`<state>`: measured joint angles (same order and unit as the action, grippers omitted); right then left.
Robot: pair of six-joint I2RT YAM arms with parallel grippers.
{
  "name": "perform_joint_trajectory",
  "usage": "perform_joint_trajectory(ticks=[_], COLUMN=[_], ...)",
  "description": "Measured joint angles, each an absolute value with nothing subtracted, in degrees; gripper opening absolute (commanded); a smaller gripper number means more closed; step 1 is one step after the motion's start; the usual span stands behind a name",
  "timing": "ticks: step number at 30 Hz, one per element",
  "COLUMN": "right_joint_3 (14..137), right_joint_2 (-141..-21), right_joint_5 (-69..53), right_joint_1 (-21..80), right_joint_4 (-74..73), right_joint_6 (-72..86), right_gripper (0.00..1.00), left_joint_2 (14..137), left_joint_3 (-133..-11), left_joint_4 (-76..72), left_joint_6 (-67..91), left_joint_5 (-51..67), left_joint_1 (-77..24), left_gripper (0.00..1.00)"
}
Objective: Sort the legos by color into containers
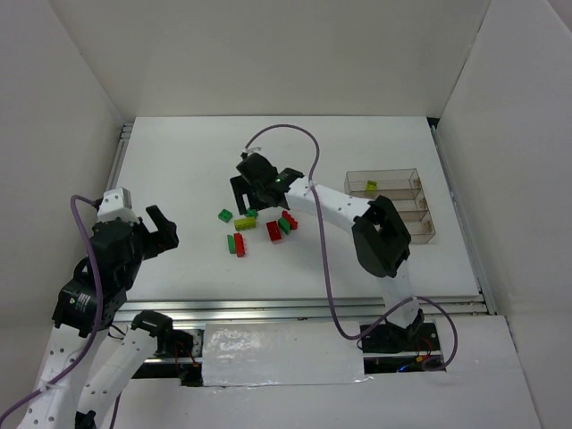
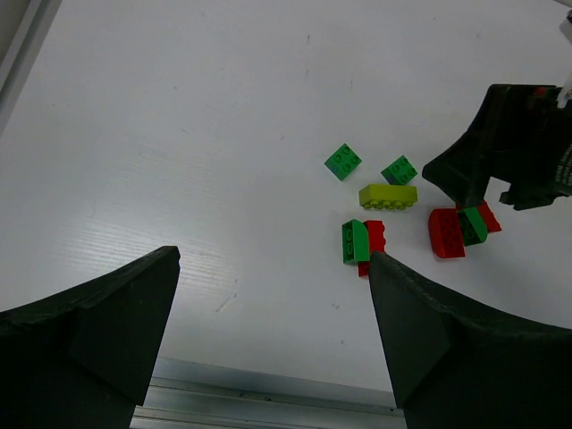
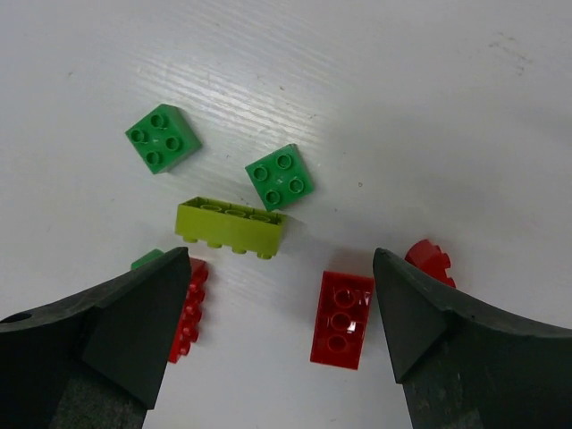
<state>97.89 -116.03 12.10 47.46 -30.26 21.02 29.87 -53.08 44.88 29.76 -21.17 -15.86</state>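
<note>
The legos lie in a loose cluster at the table's middle. In the right wrist view I see two dark green squares [image 3: 161,138] [image 3: 280,176], a yellow-green brick [image 3: 231,226], and a red brick [image 3: 342,319] lying stud-side down. My right gripper [image 3: 281,259] hovers open by the green square behind the yellow-green brick; it also shows in the top view [image 1: 257,198]. Another red brick [image 3: 186,313] and a green one are partly hidden by its left finger. The containers [image 1: 402,210] stand at the right, with one yellow-green brick [image 1: 371,186] in the far tray. My left gripper [image 1: 161,228] is open and empty, left of the cluster.
In the left wrist view, the open left gripper [image 2: 273,259] looks at the cluster: a green-and-red pair [image 2: 362,241], a red brick [image 2: 445,234], and the right gripper's black body [image 2: 509,143]. White walls enclose the table; a metal rail [image 2: 268,393] runs along the near edge.
</note>
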Motion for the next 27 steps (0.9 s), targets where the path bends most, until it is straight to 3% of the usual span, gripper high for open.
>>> perform_joint_trajectory(ticks=[7, 14, 27], right_joint_3=[104.1, 115.5, 115.9], right_joint_2=[-123.7, -132.2, -136.0], right_joint_5=[15.2, 15.9, 14.6], right_joint_1=[48.8, 49.0, 48.9], right_joint_4=[-32.9, -35.6, -37.0], right_joint_6=[23.3, 20.8, 19.0], right_gripper=[0.88, 0.78, 0.68], left_joint_2=[29.8, 29.8, 29.7], left_joint_3=[-53.1, -53.1, -53.1], left_joint_4=[44.9, 44.9, 44.9], left_joint_6=[29.8, 29.8, 29.7], left_joint_5=[-21.1, -21.1, -21.1], left_joint_1=[-15.9, -15.9, -15.9], left_gripper=[1.0, 1.0, 1.0])
